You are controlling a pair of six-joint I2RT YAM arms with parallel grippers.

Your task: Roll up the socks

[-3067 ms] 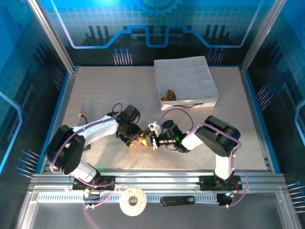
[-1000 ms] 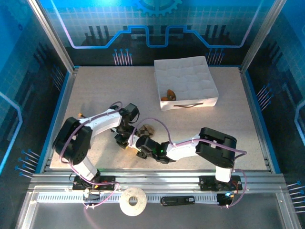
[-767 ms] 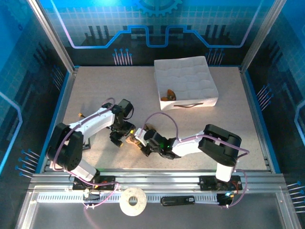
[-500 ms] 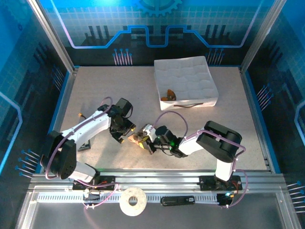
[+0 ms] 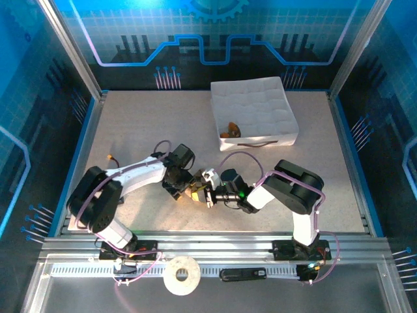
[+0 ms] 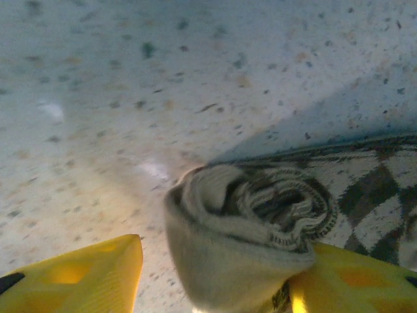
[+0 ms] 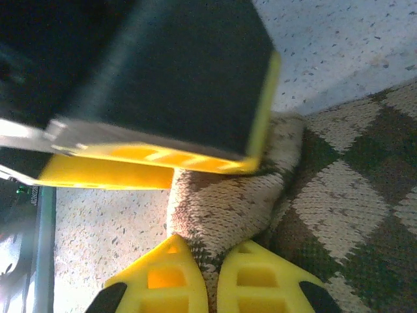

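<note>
Near desk [image 5: 143, 130] near edge: argyle sock [image 6: 251, 218] rolled end sits between left hand [image 6: 218, 274] spread fingers, touching one; right hand [image 7: 212, 287] clamps its fabric from the opposite side.

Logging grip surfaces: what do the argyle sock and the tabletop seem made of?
Argyle sock: soft knitted yarn, matte, with visible stitches and a ribbed rolled end. Tabletop: hard, smooth speckled sheet, maybe laminate or composite stone; dark flecks, slight sheen.
</note>
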